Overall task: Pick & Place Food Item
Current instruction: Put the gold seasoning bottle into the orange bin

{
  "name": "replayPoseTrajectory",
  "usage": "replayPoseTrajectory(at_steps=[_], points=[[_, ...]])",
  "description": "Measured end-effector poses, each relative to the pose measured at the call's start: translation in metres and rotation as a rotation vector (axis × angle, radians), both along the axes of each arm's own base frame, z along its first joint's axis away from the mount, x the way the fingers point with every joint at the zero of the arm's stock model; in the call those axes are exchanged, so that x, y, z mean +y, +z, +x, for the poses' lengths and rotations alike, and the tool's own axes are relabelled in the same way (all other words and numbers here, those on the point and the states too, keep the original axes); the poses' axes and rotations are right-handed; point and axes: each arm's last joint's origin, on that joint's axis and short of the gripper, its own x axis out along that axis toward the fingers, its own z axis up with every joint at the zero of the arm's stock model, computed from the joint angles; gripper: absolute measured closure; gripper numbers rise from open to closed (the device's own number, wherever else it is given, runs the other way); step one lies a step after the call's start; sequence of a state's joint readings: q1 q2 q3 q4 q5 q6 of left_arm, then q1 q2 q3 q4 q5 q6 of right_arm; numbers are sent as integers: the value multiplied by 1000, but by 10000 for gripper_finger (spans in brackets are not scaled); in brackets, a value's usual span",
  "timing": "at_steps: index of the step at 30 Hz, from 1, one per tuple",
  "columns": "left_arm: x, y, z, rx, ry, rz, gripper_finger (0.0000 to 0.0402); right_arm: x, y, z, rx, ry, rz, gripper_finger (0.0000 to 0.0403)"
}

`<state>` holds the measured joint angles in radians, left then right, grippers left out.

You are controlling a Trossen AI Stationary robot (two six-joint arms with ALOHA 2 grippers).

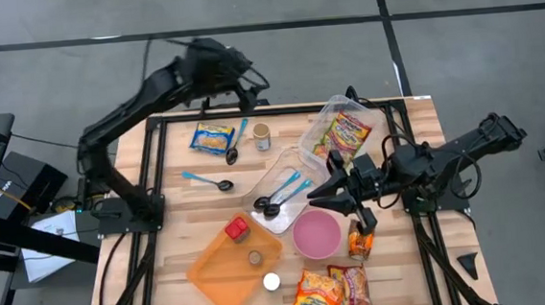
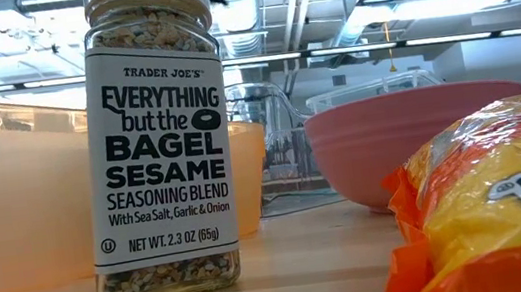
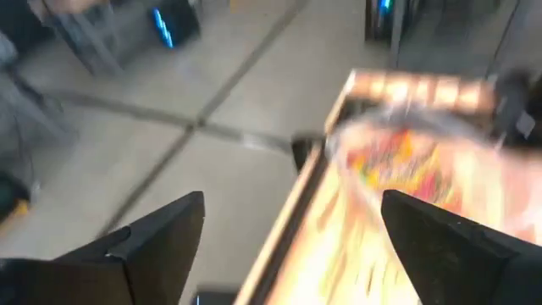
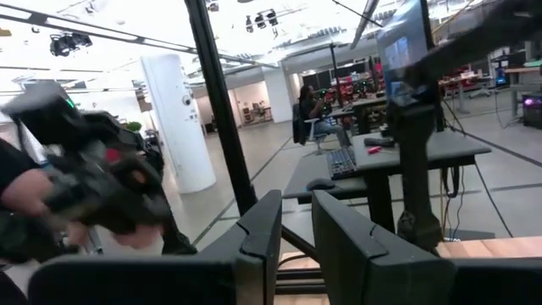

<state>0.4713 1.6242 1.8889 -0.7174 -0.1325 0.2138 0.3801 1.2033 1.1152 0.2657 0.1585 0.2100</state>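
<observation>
Your table is crowded, so start with the big pieces. The orange tray sits at the near edge with a red item and small round pieces in it. Beside it stands the pink bowl, and a clear flat tray in the middle holds two blue-handled spoons. At the far right corner a clear container holds a red and yellow food packet.

Your left gripper hangs high over the table's far edge, fingers spread wide apart with nothing between them. In its wrist view the packet in the container shows blurred ahead.

Your right gripper is held high near the pink bowl, its fingers close together with only a narrow gap and nothing visibly held.

Smaller things: a yellow packet near the far edge, two noodle packets at the near edge, and the seasoning jar upright, close to the low camera.
</observation>
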Motion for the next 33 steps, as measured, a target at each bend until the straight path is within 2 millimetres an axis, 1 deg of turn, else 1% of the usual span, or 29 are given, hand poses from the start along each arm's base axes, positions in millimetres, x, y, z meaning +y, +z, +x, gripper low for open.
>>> replayPoseTrajectory(at_steps=[3,5,7,9,12,15,20,24,27,33], points=[[21,-32,10,151,-31,-84,30,4,0,-2,-1,15,0,337],[31,-55,17,255,-63,-140,24,6,0,-3,-3,25,1,337],[36,-77,24,367,-128,-198,19,9,0,-4,-3,36,2,337],[38,-95,31,448,-216,-235,17,11,0,-5,-3,46,1,337],[39,-116,40,527,-353,-250,16,14,0,-6,-1,56,1,337],[40,-130,48,580,-435,-233,17,16,0,-7,0,65,0,337],[45,-149,58,604,-497,-238,18,22,-1,-8,5,86,-2,337],[52,-166,66,649,-480,-220,18,25,-3,-9,18,98,-8,337],[55,-175,67,683,-464,-232,18,27,-4,-9,31,105,-11,337],[61,-184,67,694,-432,-213,18,29,-4,-10,33,113,-12,337]])
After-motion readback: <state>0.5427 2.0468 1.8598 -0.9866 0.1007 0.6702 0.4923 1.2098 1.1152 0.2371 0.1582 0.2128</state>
